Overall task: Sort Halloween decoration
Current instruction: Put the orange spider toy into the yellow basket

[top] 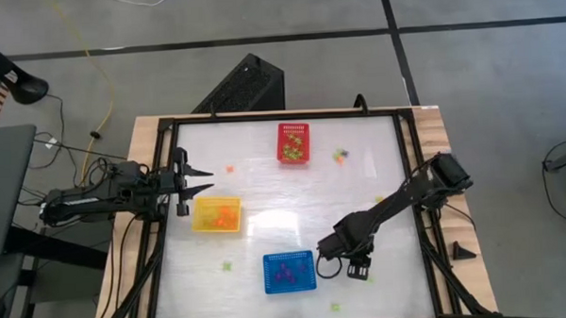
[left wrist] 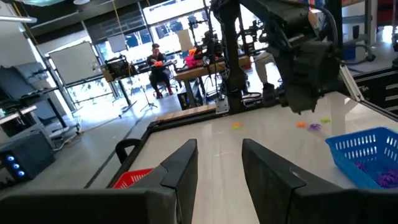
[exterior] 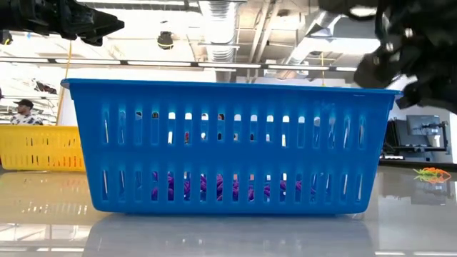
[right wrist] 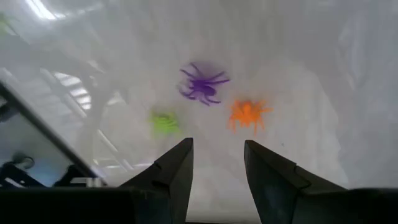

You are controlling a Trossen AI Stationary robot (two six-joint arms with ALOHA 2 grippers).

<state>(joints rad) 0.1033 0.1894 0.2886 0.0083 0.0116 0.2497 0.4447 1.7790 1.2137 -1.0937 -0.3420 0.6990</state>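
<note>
in the high view the right claw (top: 359, 271) hung over the table (top: 265, 178) near its front edge, just beside the blue basket (top: 289, 273), while the left claw (top: 197, 180) waited at the left edge above the yellow basket (top: 217, 216), its fingers spread. the red basket (top: 295, 143) stood toward the far edge, and loose trinkets (top: 340, 156) lay scattered over the table, some near the red basket, one between the yellow and blue baskets, one at the front edge. in the low view the blue basket filled the middle with purple pieces (exterior: 214, 187) on its bottom, the yellow one stood behind it, and an orange trinket (exterior: 431, 173) lay on the table off to one side. in the left wrist view the left claw's fingers (left wrist: 178, 171) stood apart and empty, facing across the table to the other arm and the blue basket's corner; a person sat at a bench in the room beyond. in the right wrist view the right claw's fingers (right wrist: 175, 167) were released and held nothing, and past them lay a purple spider (right wrist: 202, 83), an orange spider (right wrist: 247, 113) and a green spider (right wrist: 163, 121), close together but apart. the step in hand looked like picking the next piece; the next move would call for centring over one spider alone, likely the purple one, given the blue basket beside it, and descending without nudging its neighbours.
</note>
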